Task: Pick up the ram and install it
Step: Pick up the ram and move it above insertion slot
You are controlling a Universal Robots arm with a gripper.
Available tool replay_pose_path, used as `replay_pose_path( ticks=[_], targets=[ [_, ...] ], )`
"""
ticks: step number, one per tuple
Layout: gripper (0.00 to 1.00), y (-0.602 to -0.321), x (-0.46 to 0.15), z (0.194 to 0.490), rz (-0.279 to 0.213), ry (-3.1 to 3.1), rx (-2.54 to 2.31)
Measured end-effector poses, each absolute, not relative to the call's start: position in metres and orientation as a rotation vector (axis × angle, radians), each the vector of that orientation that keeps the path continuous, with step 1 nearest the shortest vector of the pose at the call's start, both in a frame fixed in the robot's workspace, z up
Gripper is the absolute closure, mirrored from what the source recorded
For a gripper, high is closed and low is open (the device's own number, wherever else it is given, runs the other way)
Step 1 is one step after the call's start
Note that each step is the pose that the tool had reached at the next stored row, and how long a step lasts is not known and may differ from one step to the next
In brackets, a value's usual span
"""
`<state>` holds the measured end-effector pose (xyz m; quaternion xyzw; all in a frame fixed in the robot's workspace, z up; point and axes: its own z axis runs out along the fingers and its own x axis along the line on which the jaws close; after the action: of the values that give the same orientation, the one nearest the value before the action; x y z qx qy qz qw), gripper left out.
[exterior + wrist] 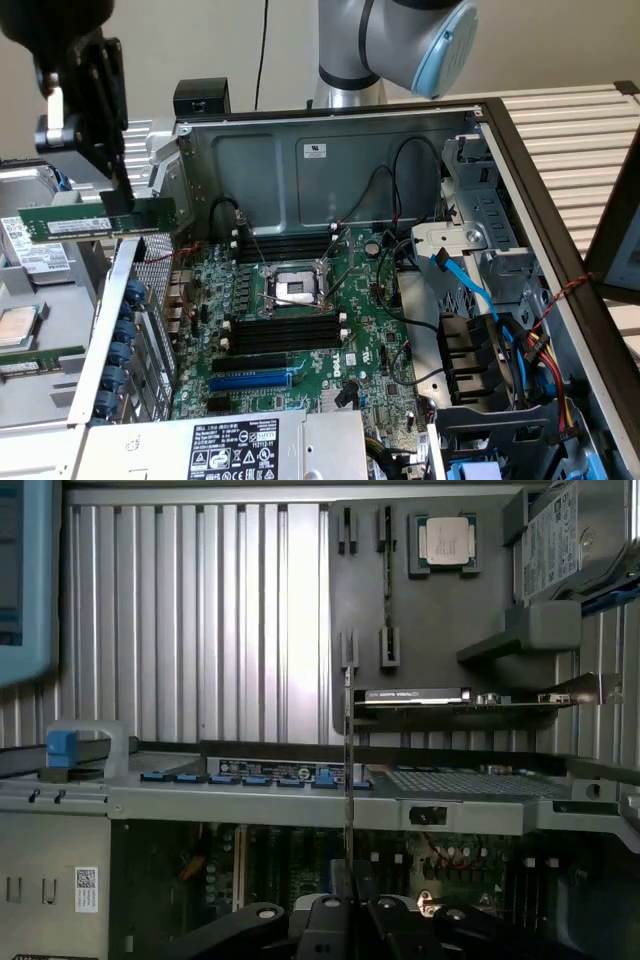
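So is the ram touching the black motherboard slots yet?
Apart. The exterior view shows the ram held by the gripper up at the case edge, well clear of the black slots on the motherboard.

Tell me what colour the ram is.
The ram is green with a white label; the exterior view shows it best.

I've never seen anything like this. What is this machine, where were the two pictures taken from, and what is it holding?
It is a robot arm working over an open computer case. One picture comes from a camera standing off the arm; the other from a camera on its wrist, looking along the gripper. The gripper is shut on the ram, a green memory stick, held in the air near the case's edge. Inside the case lies the motherboard with its black slots.
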<state>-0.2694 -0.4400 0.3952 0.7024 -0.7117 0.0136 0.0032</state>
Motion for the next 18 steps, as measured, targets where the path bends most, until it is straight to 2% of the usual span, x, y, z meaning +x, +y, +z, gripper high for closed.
replay_pose_path(
  ticks=[18],
  targets=[
    [0.87, -0.448, -0.187, 0.395, 0.033, -2.232, 2.203]
  ],
)
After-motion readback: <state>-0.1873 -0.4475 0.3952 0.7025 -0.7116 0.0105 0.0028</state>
